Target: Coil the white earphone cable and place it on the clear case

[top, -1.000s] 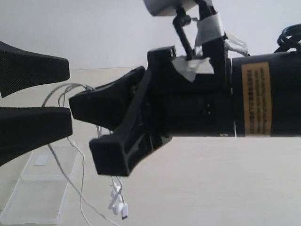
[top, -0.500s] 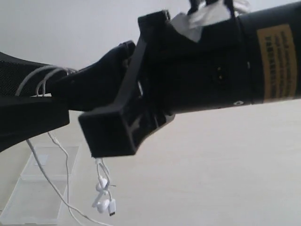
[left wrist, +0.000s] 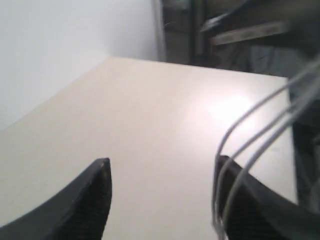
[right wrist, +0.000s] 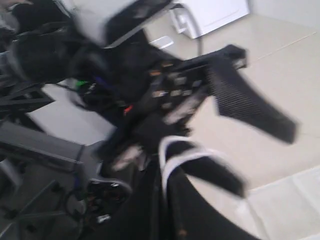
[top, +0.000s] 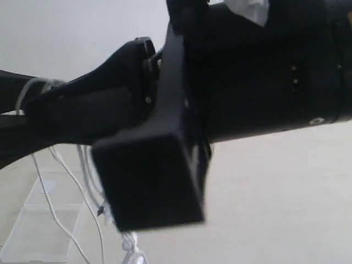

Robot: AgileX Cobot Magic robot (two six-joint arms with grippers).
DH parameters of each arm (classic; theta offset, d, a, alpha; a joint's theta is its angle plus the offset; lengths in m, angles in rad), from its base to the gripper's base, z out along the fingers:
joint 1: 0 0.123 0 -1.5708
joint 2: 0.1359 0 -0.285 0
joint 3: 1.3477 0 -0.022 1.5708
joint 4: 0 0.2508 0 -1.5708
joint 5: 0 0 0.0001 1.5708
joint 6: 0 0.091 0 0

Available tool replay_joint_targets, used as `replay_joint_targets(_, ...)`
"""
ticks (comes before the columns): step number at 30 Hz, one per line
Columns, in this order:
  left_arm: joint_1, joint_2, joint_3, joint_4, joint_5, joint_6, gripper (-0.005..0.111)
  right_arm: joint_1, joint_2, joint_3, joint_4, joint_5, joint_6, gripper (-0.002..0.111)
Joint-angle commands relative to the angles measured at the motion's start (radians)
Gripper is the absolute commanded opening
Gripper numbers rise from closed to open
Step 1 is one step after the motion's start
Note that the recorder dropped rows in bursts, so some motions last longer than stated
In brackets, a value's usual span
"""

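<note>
The white earphone cable [top: 52,206] hangs in strands over the clear case [top: 38,220] at lower left, and its earbuds [top: 132,250] dangle near the bottom edge. Loops of the cable [left wrist: 250,140] lie around one finger of my left gripper [left wrist: 162,170], which is open. My right gripper [top: 49,110] reaches across to the left gripper [top: 11,115] and fills most of the exterior view. In the blurred right wrist view, the right gripper [right wrist: 165,200] looks shut on the cable [right wrist: 172,150] beside the wrapped finger [right wrist: 210,172].
The pale tabletop [top: 275,209] stretches to the right of the case. A white wall [top: 66,38] stands behind. The right wrist view shows the robot's dark base and frame [right wrist: 75,65] and a corner of the case [right wrist: 295,200].
My right arm has swung left and closer to the camera, now hiding most of the scene. The cable loops ride on the left finger, and the earbuds hang lower in view.
</note>
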Motion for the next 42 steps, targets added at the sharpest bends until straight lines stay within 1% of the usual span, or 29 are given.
replay_joint_targets(1, 0.005, -0.024, 0.0, 0.047, -0.131, -0.068, 0.058, 0.004, -0.017, -0.012, 0.023, -0.038, 0.006, 0.0)
replay_joint_targets(6, 0.005, -0.024, 0.0, 0.045, -0.178, -0.071, 0.056, 0.004, -0.017, -0.012, 0.023, -0.054, 0.012, 0.0)
replay_joint_targets(11, 0.005, -0.024, 0.0, 0.031, -0.183, -0.071, 0.038, 0.004, -0.017, -0.012, 0.023, -0.067, 0.012, 0.0)
replay_joint_targets(13, 0.005, -0.024, 0.0, 0.024, -0.179, -0.069, 0.034, 0.004, -0.017, -0.012, 0.023, -0.07, 0.012, 0.0)
replay_joint_targets(18, 0.005, -0.024, 0.0, 0.016, -0.183, -0.067, 0.034, 0.004, -0.017, -0.012, 0.023, -0.112, 0.015, 0.0)
replay_joint_targets(24, 0.005, -0.024, 0.0, -0.002, -0.23, -0.064, 0.032, 0.004, -0.017, -0.012, 0.023, -0.18, 0.015, 0.0)
replay_joint_targets(25, 0.005, -0.024, 0.0, -0.004, -0.23, -0.064, 0.03, 0.004, -0.017, -0.012, 0.023, -0.182, 0.015, 0.0)
replay_joint_targets(28, 0.005, -0.009, 0.0, -0.008, -0.228, -0.064, 0.019, 0.006, -0.017, -0.012, 0.023, -0.2, 0.001, 0.0)
replay_joint_targets(30, 0.005, 0.008, 0.0, -0.011, -0.225, -0.064, 0.01, 0.006, -0.017, -0.012, 0.068, -0.216, -0.032, 0.0)
replay_joint_targets(32, 0.005, 0.027, 0.0, -0.022, -0.209, -0.064, 0.006, 0.006, -0.017, -0.012, 0.113, -0.231, -0.059, 0.0)
replay_joint_targets(34, 0.005, 0.038, 0.0, -0.042, -0.188, -0.057, 0.009, 0.006, -0.017, -0.012, 0.118, -0.231, -0.064, 0.0)
replay_joint_targets(36, 0.005, 0.045, 0.0, -0.068, -0.155, -0.03, 0.018, 0.006, -0.017, -0.012, 0.118, -0.231, -0.064, 0.0)
replay_joint_targets(37, 0.005, 0.049, 0.0, -0.078, -0.14, -0.015, 0.023, 0.006, -0.017, -0.012, 0.118, -0.231, -0.064, 0.0)
replay_joint_targets(38, 0.005, 0.049, 0.0, -0.091, -0.129, -0.003, 0.032, 0.006, -0.017, -0.012, 0.118, -0.233, -0.064, 0.0)
replay_joint_targets(40, 0.005, 0.049, 0.0, -0.098, -0.124, -0.003, 0.045, 0.006, -0.017, -0.012, 0.118, -0.24, -0.064, 0.0)
replay_joint_targets(41, 0.005, 0.049, 0.0, -0.098, -0.124, -0.003, 0.054, 0.006, -0.017, -0.012, 0.118, -0.251, -0.064, 0.0)
replay_joint_targets(42, 0.005, 0.049, 0.0, -0.098, -0.12, -0.003, 0.058, 0.006, -0.017, -0.012, 0.118, -0.253, -0.064, 0.0)
